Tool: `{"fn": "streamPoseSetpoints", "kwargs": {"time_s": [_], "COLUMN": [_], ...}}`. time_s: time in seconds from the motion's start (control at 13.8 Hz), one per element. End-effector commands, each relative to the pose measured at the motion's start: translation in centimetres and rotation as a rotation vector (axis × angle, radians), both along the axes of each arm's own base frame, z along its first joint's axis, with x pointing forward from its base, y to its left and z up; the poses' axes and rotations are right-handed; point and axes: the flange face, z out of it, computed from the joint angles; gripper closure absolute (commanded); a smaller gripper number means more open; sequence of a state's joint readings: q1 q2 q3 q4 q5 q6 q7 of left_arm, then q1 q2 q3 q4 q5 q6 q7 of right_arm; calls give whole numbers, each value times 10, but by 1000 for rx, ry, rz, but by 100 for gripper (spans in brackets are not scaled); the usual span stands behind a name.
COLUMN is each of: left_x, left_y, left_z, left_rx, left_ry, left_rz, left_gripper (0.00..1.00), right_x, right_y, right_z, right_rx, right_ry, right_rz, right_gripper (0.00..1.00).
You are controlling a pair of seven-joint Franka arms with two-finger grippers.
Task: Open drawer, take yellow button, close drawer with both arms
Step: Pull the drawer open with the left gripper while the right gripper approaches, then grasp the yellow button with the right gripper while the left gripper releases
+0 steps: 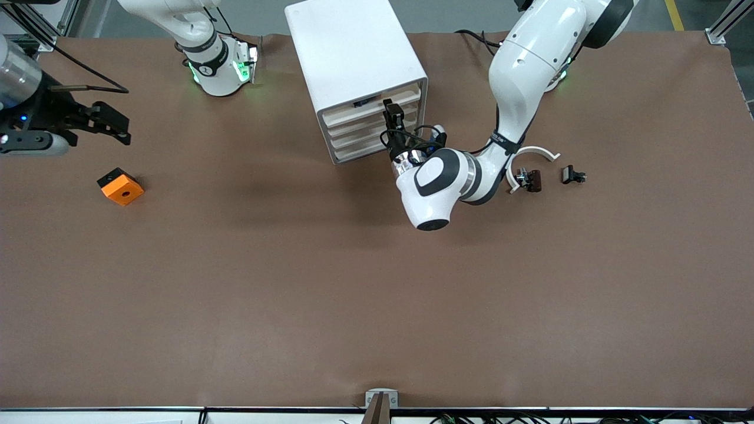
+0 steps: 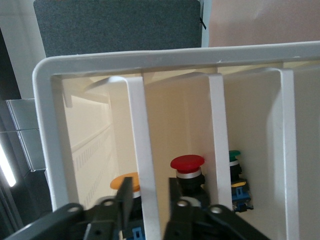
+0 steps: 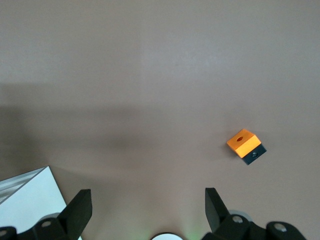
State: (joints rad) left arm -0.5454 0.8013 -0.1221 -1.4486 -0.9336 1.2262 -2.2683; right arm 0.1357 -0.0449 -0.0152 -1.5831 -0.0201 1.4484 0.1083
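Reaching in from its base at the table's back edge, the glossy white left arm (image 1: 518, 88) bends down to the front of the white boxy cabinet (image 1: 353, 53), and its black two-finger left gripper (image 1: 393, 115) sits at the uppermost shallow white tray drawer (image 1: 377, 101). In the left wrist view that gripper's fingers (image 2: 125, 197) stand a narrow way apart on either side of one of the thin white ribs on the cabinet's front (image 2: 145, 165), close to it, though whether the pads actually press the rib cannot be told. Inside the cabinet stand small push buttons: the tiny button with the round orange cap (image 2: 122, 182) on a black-and-blue body lies just past the fingertip, with a red mushroom-capped button (image 2: 187, 164) beside it and a green-capped button (image 2: 234, 156) beside that one. The right arm (image 1: 177, 23) is moving, its black right gripper (image 1: 100, 121) hanging released with fingers spread wide over bare brown table (image 1: 377, 294) toward its own end, holding nothing. An orange square block with a hole on a black base (image 1: 121, 186) rests on the table near it, closer to the front camera. Toward the left arm's end lie a white curved plastic strip (image 1: 537, 151), a small dark clip (image 1: 530, 179) just beside it, and a second small black clip (image 1: 572, 175) a little apart.
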Motion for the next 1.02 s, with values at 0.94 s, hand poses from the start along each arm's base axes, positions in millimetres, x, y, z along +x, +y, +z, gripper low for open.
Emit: {"fn": "streamPoseSetpoints", "kwargs": {"time_s": [0.94], "left_x": [143], "left_y": [112], "left_z": [8], "left_rx": [-59], "left_ry": [-128], "left_rz": [361], "left_gripper": [93], "right_x": [-83], "right_y": [340], "right_z": [-53], "right_rx": [72], "right_ry": [-25], "right_rz": [-773], "right_gripper": [0]}}
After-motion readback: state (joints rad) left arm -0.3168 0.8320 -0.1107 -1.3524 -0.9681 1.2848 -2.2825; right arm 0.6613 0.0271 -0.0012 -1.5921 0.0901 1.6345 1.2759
